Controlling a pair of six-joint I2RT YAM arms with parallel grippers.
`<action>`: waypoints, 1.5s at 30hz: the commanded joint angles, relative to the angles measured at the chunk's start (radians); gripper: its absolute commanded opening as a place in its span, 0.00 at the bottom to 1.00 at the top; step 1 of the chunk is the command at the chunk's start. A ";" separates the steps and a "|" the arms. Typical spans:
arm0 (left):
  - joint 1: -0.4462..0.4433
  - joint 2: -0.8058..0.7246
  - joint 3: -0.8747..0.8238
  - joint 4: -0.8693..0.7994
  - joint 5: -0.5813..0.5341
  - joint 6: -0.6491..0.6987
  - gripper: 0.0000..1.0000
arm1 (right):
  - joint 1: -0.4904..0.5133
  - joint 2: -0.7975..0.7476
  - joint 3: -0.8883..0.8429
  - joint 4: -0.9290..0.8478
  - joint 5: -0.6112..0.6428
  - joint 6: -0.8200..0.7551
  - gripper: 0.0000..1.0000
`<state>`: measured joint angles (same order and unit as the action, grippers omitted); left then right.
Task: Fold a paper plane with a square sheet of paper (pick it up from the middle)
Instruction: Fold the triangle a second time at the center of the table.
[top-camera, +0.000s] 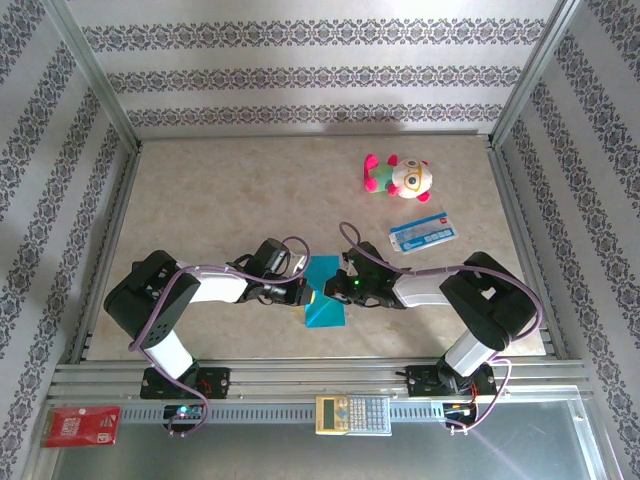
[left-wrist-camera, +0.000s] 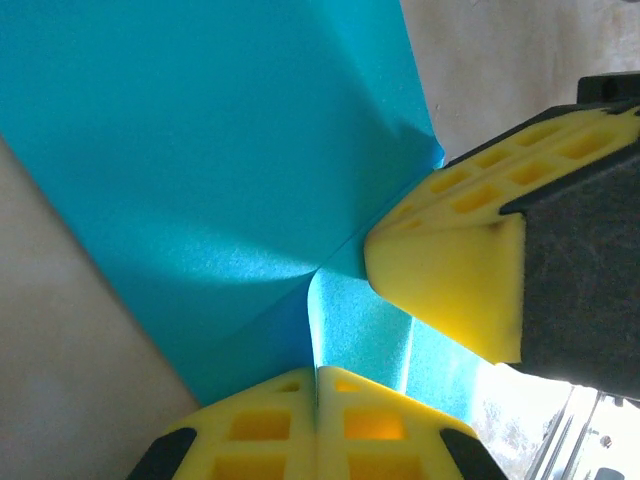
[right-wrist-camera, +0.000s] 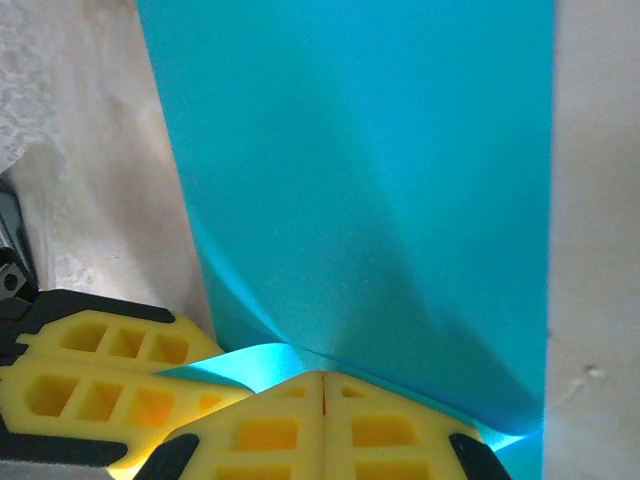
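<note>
Paper (top-camera: 328, 312), teal and partly folded, lies on the table (top-camera: 220, 200) near the front edge, midway between the 2 arms. Left gripper (left-wrist-camera: 318, 385) is closed tight on a raised ridge of the sheet, its yellow fingers meeting with only paper between them. Right gripper (right-wrist-camera: 322, 385) is clamped the same way on that ridge from the opposite side, and the 2 sets of fingertips sit just beside each other. The middle is pinched up while the rest slopes down to the table.

The main risk from here looks like a tear or a crooked crease. Both pinches sit close together on thin paper, so any pull apart, or 1 arm lifting ahead of the other, would strain the short span between them. A slip from either pinch would let the fold spring open.

From above, the sheet reads as an oblong, its long axis running far to near and leaning slightly right at the near end. No pointed nose shows yet. Toy (top-camera: 400, 177) and card (top-camera: 423, 236) lie close together, far right.
</note>
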<state>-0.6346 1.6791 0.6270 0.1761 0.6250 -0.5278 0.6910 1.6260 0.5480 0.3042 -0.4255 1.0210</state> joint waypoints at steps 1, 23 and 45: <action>-0.014 0.092 -0.032 -0.054 -0.099 0.030 0.00 | -0.029 0.020 -0.022 -0.018 0.006 -0.030 0.03; -0.014 0.097 -0.044 -0.050 -0.104 0.027 0.00 | -0.003 -0.184 -0.064 -0.046 0.023 -0.019 0.03; -0.013 0.088 -0.019 -0.068 -0.096 0.029 0.00 | 0.076 -0.005 -0.066 0.016 0.030 0.018 0.02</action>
<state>-0.6346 1.6829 0.6289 0.1757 0.6270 -0.5278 0.7620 1.5944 0.5049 0.3271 -0.4168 1.0260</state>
